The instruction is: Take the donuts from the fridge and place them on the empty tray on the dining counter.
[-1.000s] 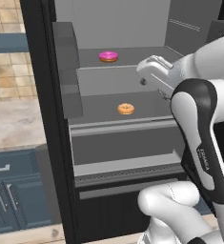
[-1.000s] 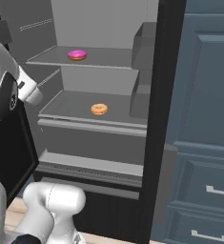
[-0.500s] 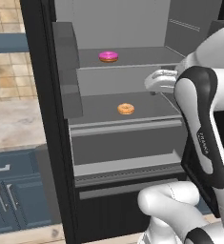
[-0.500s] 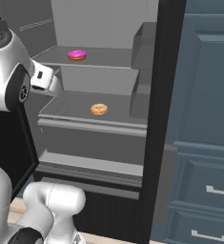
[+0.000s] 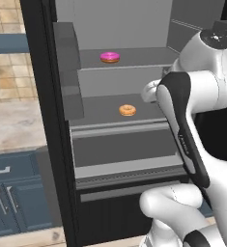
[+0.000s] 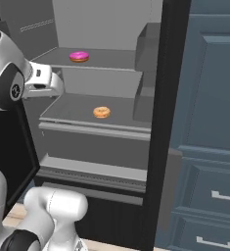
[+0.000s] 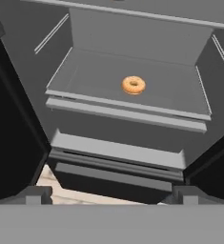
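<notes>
- The fridge [image 5: 62, 144] stands open, its grey interior facing the robot, with a black frame post on each side.
- Left of the fridge, in the left base view, a beige stone countertop [image 5: 11, 123] lies over blue-grey cabinets [image 5: 13, 193], with a tan tiled wall [image 5: 8, 67] behind it.
- Right of the fridge, in the right base view, tall blue-grey cabinet fronts [image 6: 209, 122] carry pale handles low down.
- A strip of light wooden floor [image 7: 61, 190] shows below the fridge in the hand view.
- The pink-frosted donut [image 5: 109, 57] lies on the upper shelf [image 6: 111, 59], near its middle.
- The orange-tan donut [image 7: 133, 85] sits alone on the shelf below [image 7: 99, 76], a little back from the front lip.
- Grey door bins [image 6: 147, 73] hang on the inner sides of the fridge's open doors.
- The gripper [image 7: 111, 195] hangs in front of the lower shelf, outside the fridge, its fingers spread wide with nothing between them; both donuts are untouched.
</notes>
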